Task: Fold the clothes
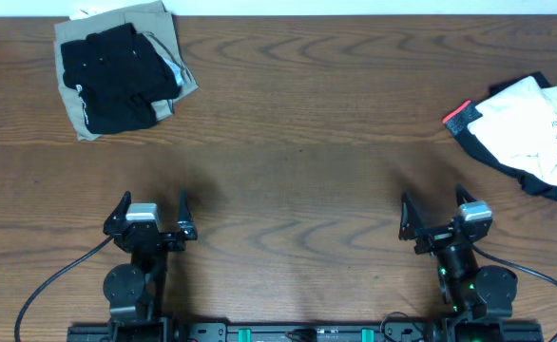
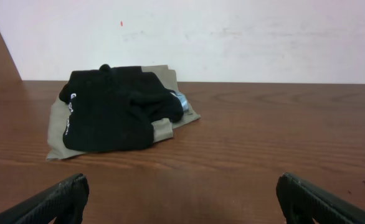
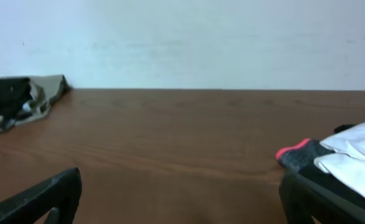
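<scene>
A stack of folded clothes, a black garment [image 1: 117,65] on a tan one [image 1: 90,120], lies at the table's far left; it also shows in the left wrist view [image 2: 111,112] and at the right wrist view's left edge [image 3: 14,99]. A loose heap of white, black and red-trimmed clothes [image 1: 526,128] lies at the far right and shows in the right wrist view [image 3: 338,152]. My left gripper [image 1: 152,214] is open and empty near the front edge, as its own view shows [image 2: 182,199]. My right gripper [image 1: 433,217] is open and empty at the front right [image 3: 179,196].
The brown wooden table [image 1: 297,142] runs between the two piles. A pale wall [image 2: 232,37] stands behind the far edge. Cables [image 1: 55,285] trail from both grippers at the front edge.
</scene>
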`<state>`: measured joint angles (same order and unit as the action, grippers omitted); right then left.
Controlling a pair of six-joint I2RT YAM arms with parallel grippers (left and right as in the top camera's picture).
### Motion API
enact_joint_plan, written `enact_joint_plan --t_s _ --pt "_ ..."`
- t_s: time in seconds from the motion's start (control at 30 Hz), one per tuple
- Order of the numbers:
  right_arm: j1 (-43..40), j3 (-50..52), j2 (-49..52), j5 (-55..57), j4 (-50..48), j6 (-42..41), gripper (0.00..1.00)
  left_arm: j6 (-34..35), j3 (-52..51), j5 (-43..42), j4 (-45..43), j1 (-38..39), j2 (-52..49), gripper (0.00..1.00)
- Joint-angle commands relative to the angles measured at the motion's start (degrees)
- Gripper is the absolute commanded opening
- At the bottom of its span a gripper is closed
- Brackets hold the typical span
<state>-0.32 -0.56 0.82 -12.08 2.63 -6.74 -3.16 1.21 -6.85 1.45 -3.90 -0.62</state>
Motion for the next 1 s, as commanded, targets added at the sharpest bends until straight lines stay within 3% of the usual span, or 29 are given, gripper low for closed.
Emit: enact_joint_plan --t_s 0.0,0.27,0.97 --pt "-0.48 0.26 -0.52 -0.26 0.57 2.8 0.99 0.26 -0.98 -0.37 1.9 0.24 0.39 0.98" --pt "-0.48 0.24 -0.52 -0.2 0.59 8.98 0.99 0.26 -0.98 -0.37 1.9 0.24 0.39 0.98" --pt "-0.52 0.24 -0.5 -0.37 0.55 8.96 0.99 0.26 -0.98 -0.37 1.9 0.24 0.39 0.98"
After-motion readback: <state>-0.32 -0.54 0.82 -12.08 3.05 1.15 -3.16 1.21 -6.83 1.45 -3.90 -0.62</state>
